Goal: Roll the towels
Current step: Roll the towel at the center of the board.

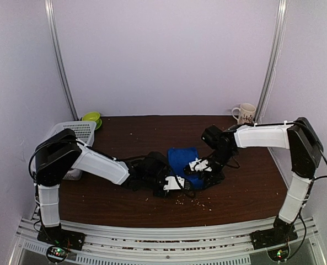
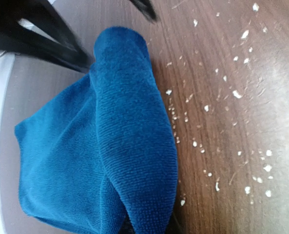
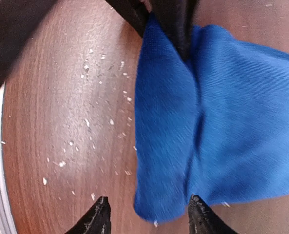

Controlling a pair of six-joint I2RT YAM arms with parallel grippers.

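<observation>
Blue towel (image 1: 181, 156) on the table (image 1: 251, 182), both grippers at it
Left gripper (image 1: 180, 182) clamped on the rolled fold, fingertips buried under cloth; right gripper (image 3: 149, 214) fingers apart, straddling the fold's other end; grippers hide the towel's near edge overhead

Seen from the camera on my left claw (image 1: 174, 183), its own fingers are almost buried under the fold of the blue towel (image 2: 129, 146) they pinch. The cloth runs off the frame at the claw's base. Beyond the fold, dark bars (image 2: 42, 39) are blurred past telling. At my right claw (image 3: 149, 201), the towel is cut off to the claw's right. Black shapes (image 3: 173, 19) hide its far end. From overhead, both claws cover the towel's near edge.
</observation>
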